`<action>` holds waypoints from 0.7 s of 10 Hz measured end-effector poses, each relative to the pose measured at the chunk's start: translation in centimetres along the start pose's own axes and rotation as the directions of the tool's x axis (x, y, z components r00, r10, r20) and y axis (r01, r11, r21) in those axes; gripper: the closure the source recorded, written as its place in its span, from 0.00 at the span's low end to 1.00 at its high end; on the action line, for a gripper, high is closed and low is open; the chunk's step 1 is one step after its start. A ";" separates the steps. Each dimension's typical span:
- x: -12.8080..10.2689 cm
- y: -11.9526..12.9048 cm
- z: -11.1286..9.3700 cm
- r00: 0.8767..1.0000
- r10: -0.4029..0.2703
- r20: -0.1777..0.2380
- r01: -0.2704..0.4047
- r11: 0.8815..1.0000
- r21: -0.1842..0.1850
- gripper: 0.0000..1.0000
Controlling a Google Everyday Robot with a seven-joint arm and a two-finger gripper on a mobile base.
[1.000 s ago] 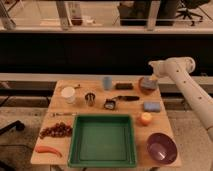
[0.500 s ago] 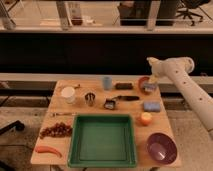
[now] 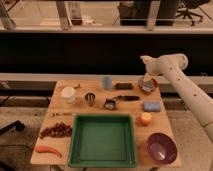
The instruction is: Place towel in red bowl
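The red bowl (image 3: 155, 81) is set at the far right corner of the worktop (image 3: 157, 127), close to its right edge. Some bare worktop is left between the bowl and the blue block (image 3: 151, 106). The hand (image 3: 146, 76) is held just above the bowl and has been lifted a little since half a second ago. It is open. The towel (image 3: 147, 87) is seen bunched up inside the bowl, so no long side can be made out.
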 end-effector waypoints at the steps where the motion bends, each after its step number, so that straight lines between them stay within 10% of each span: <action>1: -1.1 -0.5 1.0 1.000 -0.020 0.017 0.021 0.997 -0.079 0.20; 3: -3.0 -1.2 3.1 0.998 -0.048 0.049 0.059 0.965 -0.257 0.20; 7: -2.0 0.2 4.7 0.998 -0.032 0.057 0.050 0.933 -0.355 0.20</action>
